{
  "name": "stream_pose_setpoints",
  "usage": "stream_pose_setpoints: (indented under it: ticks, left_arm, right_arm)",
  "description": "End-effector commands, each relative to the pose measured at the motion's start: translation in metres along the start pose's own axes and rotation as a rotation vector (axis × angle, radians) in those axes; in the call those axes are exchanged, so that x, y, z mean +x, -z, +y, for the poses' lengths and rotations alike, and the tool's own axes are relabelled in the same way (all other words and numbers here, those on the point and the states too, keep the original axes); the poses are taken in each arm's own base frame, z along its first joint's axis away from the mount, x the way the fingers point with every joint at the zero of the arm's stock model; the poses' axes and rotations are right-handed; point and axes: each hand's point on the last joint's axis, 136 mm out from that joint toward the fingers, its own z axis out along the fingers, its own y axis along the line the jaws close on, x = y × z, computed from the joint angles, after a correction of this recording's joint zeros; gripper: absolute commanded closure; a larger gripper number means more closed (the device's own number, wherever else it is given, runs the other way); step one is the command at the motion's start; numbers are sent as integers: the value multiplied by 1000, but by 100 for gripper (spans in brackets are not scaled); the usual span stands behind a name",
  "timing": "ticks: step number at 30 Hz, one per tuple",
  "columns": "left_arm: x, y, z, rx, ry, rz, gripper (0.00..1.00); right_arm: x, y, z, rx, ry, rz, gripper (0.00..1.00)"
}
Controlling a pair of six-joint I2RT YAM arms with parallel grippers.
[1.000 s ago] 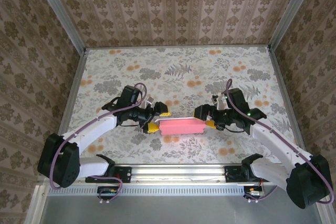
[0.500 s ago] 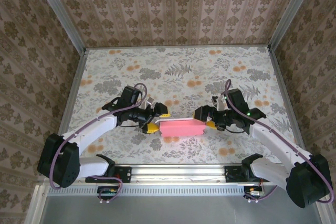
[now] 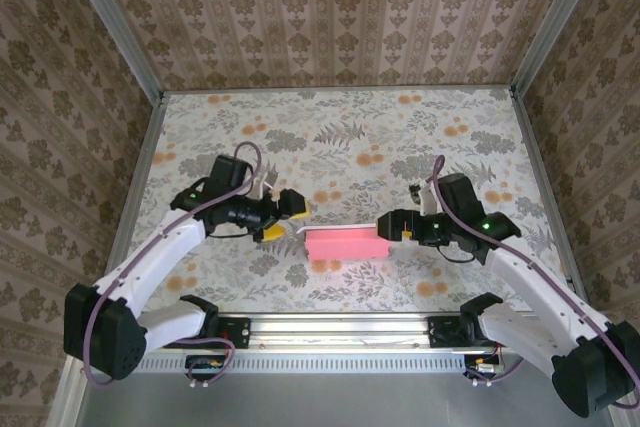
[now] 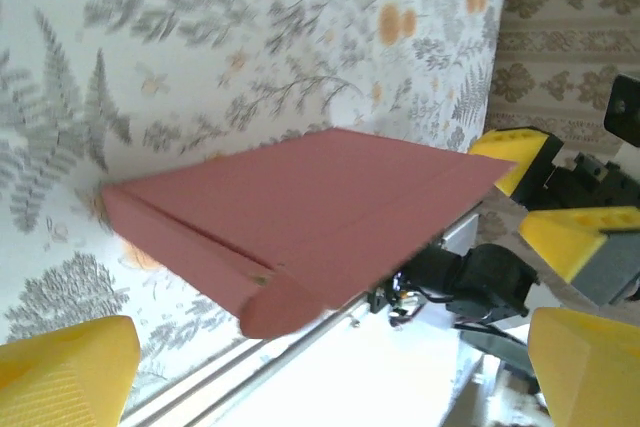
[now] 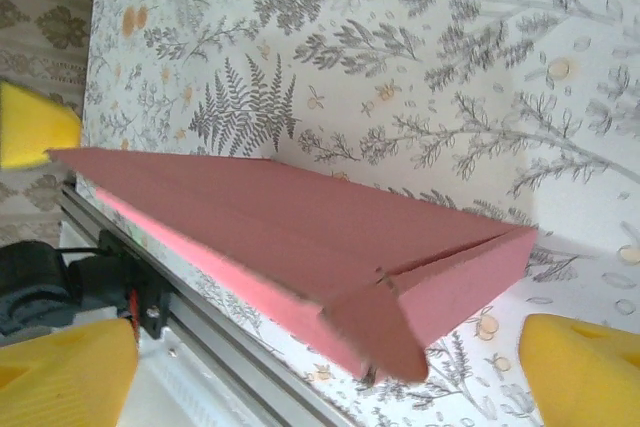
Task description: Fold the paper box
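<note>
Well, you can see the paper box [image 3: 345,243] lying on the flowered table [image 3: 350,137]. It is near the front edge, about in the middle between your two arms. It is folded up into a long pink box shape.

Your left gripper [image 3: 283,218] sits just to the left of the box and is not touching it. Its yellow fingers [image 3: 293,204] are wide apart and hold nothing. In the left wrist view the box has a small rounded flap [image 4: 282,313] at the end that points to the camera.

Your right gripper [image 3: 388,226] is right at the box's right end. In the right wrist view its yellow fingers [image 5: 585,367] are wide apart too. The end of the box points into the space between them, with a gap on each side, so they are not squeezing it.
</note>
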Motion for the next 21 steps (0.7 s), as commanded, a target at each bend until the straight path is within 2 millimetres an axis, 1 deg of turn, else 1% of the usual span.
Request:
stream_pose_setpoints:
  ticks: [1,3,5,6,7,8,9,10,12,13,15,21]
  left_arm:
    - [8,19,11,-136,-211,13,0]
    - [8,26,13,-180,-276,23,4]
    - [8,28,14,-204,-322,38,13]
    - [8,28,15,-214,-336,49,16]
    - [8,27,16,-225,-350,65,20]
    - [9,26,17,-229,-365,83,26]
    - [11,25,18,-233,-374,98,30]
    - [12,24,19,-237,-386,113,35]
    - [15,20,16,-230,-414,144,41]
    - [17,18,15,-229,-429,160,43]
    - [19,14,13,-235,-457,184,44]
    - [19,2,14,-288,-522,220,47]
  right_arm:
    - [-10,19,0,79,125,-29,14]
    - [-17,24,3,89,154,-47,21]
    - [-21,30,5,107,184,-60,34]
    - [-22,32,6,117,198,-57,38]
    - [-22,33,6,126,215,-50,43]
    - [-21,34,6,134,227,-34,47]
    - [-18,33,4,147,240,-12,50]
    - [-16,35,2,169,254,2,54]
    - [-13,34,-3,208,264,24,62]
    - [-14,34,-2,202,269,24,64]
    - [-12,31,0,192,279,36,68]
    - [-14,24,-3,212,284,59,69]
